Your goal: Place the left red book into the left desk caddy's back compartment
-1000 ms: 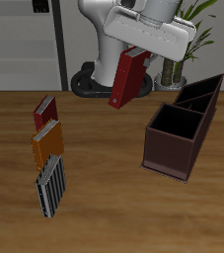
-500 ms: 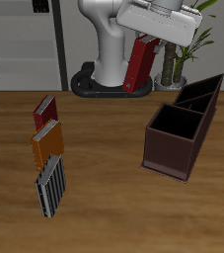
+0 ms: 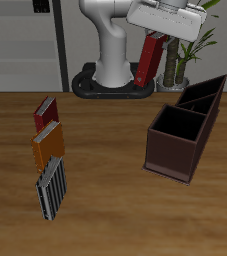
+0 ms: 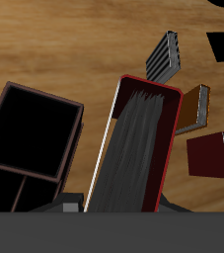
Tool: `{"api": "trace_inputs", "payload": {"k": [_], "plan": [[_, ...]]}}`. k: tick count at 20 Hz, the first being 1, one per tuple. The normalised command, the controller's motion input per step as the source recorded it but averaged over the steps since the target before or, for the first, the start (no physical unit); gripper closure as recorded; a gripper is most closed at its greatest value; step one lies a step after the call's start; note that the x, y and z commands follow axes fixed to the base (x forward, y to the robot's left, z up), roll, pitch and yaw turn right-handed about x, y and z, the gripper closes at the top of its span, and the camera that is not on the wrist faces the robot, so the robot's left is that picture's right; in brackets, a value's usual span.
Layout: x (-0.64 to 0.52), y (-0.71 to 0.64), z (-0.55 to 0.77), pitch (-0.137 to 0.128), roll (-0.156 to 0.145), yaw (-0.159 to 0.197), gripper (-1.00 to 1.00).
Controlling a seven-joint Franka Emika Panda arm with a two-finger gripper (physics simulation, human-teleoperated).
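Observation:
My gripper [image 3: 157,36] is shut on the left red book [image 3: 150,62], a dark crimson hardback. The book hangs nearly upright high above the table's back, beside and behind the left desk caddy [image 3: 185,127]. The caddy is a dark maroon box with black cells; its far end, with a slanted wall, holds the back compartment [image 3: 206,92]. In the wrist view the book [image 4: 135,148] fills the middle with its pale page edges showing, and the caddy [image 4: 30,138] lies beside it far below.
A smaller red book [image 3: 45,112], an orange book [image 3: 48,143] and a striped black-and-white book [image 3: 52,187] lie in a row on the table's other side. The robot's white base [image 3: 115,55] and a potted plant [image 3: 190,45] stand at the back.
The gripper has carried the red book up and sideways toward the caddy's side, and the book has kept about the same slight tilt.

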Motion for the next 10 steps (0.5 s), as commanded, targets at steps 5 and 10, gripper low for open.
{"api": "trace_inputs", "payload": {"k": [5,10], "plan": [[-0.32,0.27,-0.04,-0.023,0.051,0.025,1.0],[-0.28,0.37,-0.1,0.008,0.034,-0.011,1.0]]}}
